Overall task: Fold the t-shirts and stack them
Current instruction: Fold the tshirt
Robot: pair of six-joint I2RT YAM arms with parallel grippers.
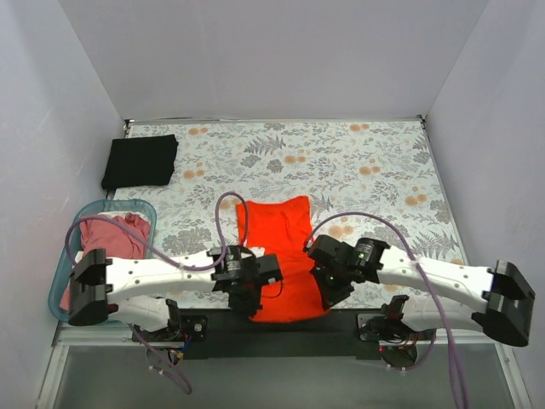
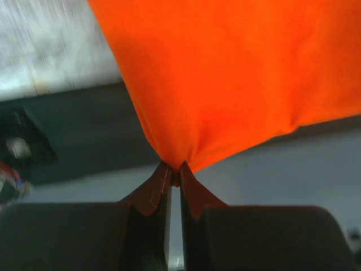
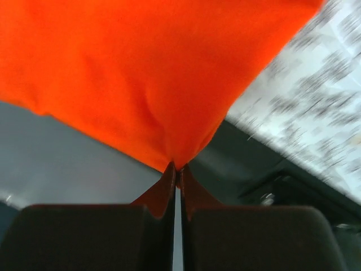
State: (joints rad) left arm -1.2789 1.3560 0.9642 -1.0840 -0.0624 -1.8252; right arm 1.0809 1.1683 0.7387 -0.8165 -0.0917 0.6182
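left gripper (image 2: pixel 175 172) | right gripper (image 3: pixel 176 169) | both pinch orange-red t-shirt (image 1: pixel 274 228), near hem

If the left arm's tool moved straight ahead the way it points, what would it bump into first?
The left tool would just push into the bright orange-red cloth t-shirt it pinches; what lies behind is hidden.

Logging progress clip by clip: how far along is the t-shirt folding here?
Done: a black t-shirt lies folded at the table's far left corner. In hand: the orange-red t-shirt lies mid-table, its near edge pinched by the left pincer and right pincer, both shut on the cloth. Left: finishing that fold, stacking it with the black one, and the pink t-shirt bunched in the teal basket.
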